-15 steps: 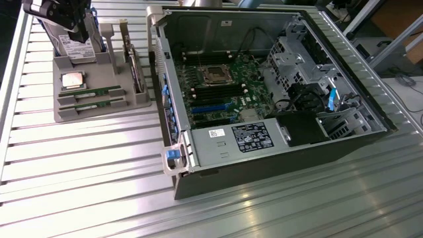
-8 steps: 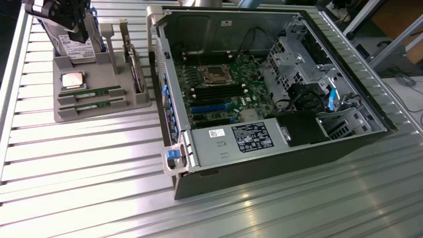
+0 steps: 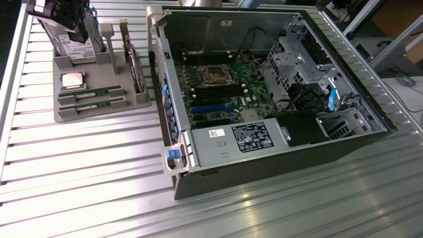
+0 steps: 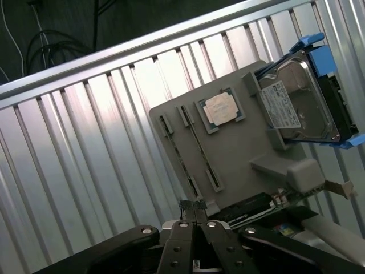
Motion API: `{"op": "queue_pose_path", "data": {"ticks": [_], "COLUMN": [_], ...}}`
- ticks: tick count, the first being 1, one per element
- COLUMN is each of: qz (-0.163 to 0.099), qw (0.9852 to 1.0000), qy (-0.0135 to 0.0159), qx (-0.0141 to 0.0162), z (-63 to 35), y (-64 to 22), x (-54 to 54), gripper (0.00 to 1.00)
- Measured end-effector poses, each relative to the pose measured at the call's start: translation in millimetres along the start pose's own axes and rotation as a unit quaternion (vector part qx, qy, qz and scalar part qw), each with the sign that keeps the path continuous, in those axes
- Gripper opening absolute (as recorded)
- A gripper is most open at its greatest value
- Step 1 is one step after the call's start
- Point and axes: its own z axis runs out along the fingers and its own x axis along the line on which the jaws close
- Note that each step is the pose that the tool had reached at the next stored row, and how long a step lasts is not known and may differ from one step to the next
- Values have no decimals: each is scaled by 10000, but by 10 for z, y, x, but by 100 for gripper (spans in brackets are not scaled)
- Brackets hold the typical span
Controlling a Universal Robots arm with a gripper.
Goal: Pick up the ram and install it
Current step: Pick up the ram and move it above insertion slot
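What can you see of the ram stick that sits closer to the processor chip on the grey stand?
The ram stick is a long, narrow green circuit board with dark chips along its face. It seems to stand on its long edge in a slot of the grey stand, held by grey posts at both ends. It lies between the processor chip and a second stick alike, parallel to it and apart. Nothing else touches it.

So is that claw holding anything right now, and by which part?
Nothing. The gripper is shut with nothing between its fingers, and both ram sticks lie in the tray.
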Motion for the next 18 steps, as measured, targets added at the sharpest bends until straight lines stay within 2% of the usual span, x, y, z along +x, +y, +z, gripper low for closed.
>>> {"op": "queue_pose_path", "data": {"ticks": [8,16,18], "qz": [-252,-644,-676], "qw": [9997,9979,9977], "qy": [11,28,30], "qx": [-6,-16,-17], "z": [0,2,2], "y": [0,0,0], "x": [0,0,0], "gripper": [11,11,11]}}
